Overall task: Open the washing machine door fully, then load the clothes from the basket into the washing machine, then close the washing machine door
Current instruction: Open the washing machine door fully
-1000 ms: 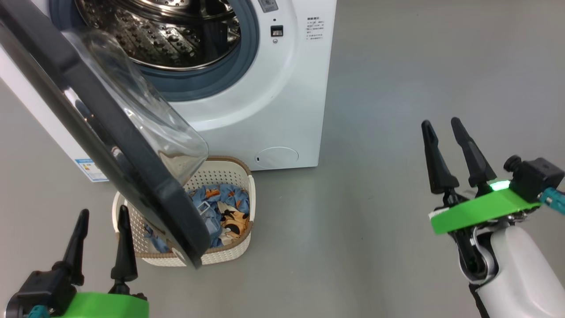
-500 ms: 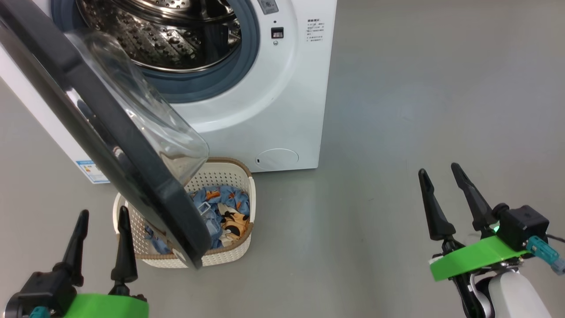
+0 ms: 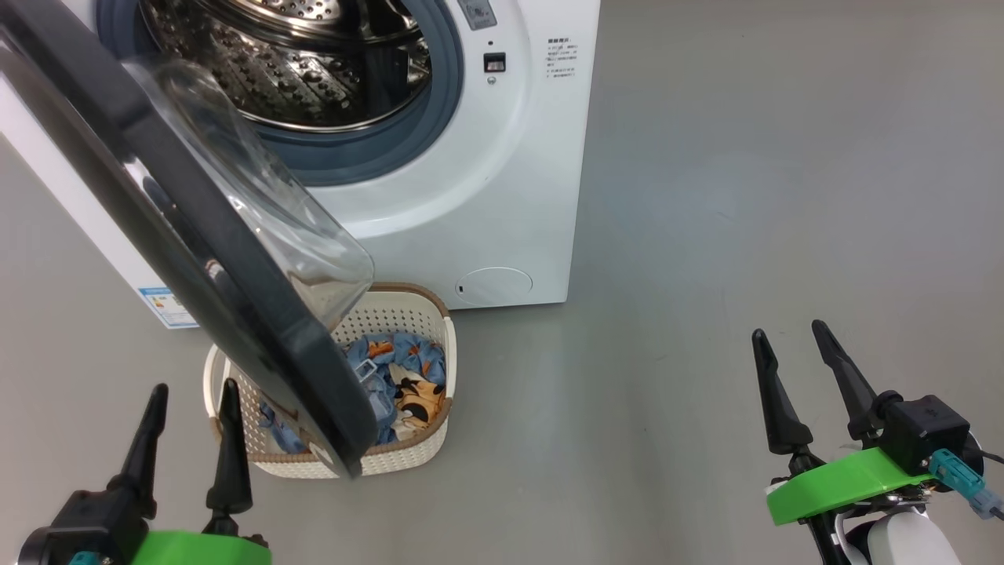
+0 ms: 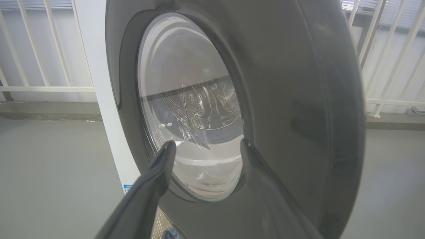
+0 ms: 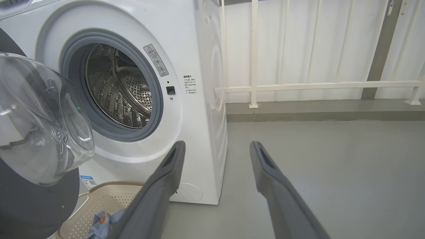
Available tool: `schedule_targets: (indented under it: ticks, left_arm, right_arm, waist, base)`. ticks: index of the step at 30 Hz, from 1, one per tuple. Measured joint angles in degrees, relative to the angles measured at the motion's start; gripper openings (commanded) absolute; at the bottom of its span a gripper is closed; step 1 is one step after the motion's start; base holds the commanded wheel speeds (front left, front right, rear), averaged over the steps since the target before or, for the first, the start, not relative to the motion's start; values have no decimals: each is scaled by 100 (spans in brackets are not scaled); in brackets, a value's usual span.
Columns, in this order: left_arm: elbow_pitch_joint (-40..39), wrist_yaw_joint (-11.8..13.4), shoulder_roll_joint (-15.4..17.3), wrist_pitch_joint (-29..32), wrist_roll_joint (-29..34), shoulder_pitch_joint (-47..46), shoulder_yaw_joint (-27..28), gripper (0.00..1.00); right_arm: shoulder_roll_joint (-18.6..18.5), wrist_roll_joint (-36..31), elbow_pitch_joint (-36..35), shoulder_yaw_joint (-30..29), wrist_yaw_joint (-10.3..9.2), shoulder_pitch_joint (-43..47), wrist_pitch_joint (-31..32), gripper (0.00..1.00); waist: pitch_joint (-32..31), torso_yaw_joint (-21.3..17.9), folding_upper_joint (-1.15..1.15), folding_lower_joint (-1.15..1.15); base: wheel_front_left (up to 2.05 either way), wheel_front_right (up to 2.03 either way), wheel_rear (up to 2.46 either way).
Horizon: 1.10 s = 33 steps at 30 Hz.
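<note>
The washing machine (image 3: 486,196) (image 5: 199,126) stands at the top of the head view, steel drum (image 3: 314,55) exposed. Its door (image 3: 196,227) (image 4: 282,99) (image 5: 36,139) hangs partly open, the black rim swung out over the basket (image 3: 408,314) (image 5: 99,199). The clothes (image 3: 400,377) (image 5: 103,222), blue with orange prints, lie inside the basket. My left gripper (image 3: 193,400) (image 4: 206,147) is open just in front of the door's outer face, holding nothing. To the right, my right gripper (image 3: 788,337) (image 5: 215,147) is open and empty over bare floor.
Grey floor (image 3: 745,180) stretches to the right of the machine. In the right wrist view, a white railing (image 5: 315,86) and a low kerb run behind it. The door overhangs the left part of the basket.
My right gripper has dropped lower and nearer to me, still open. The left gripper, the door and the basket have kept their places; the camera shifted slightly.
</note>
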Motion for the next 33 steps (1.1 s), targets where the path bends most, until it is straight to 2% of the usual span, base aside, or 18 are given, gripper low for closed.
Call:
schedule_targets:
  ticks: [11, 33]
  left_arm:
    - [49, 1, 0, 0, 93, 2, -60, 100]
    - [163, 0, 1, 0, 93, 103, -94, 100]
  right_arm:
    - [30, -291, 82, -145, 1, -4, 0, 100]
    - [56, -390, 265, -158, 1, -2, 0, 100]
  waist:
    - [-15, 62, 0, 0]
    - [-43, 63, 0, 0]
  base:
    - [0, 0, 0]
    - [0, 0, 0]
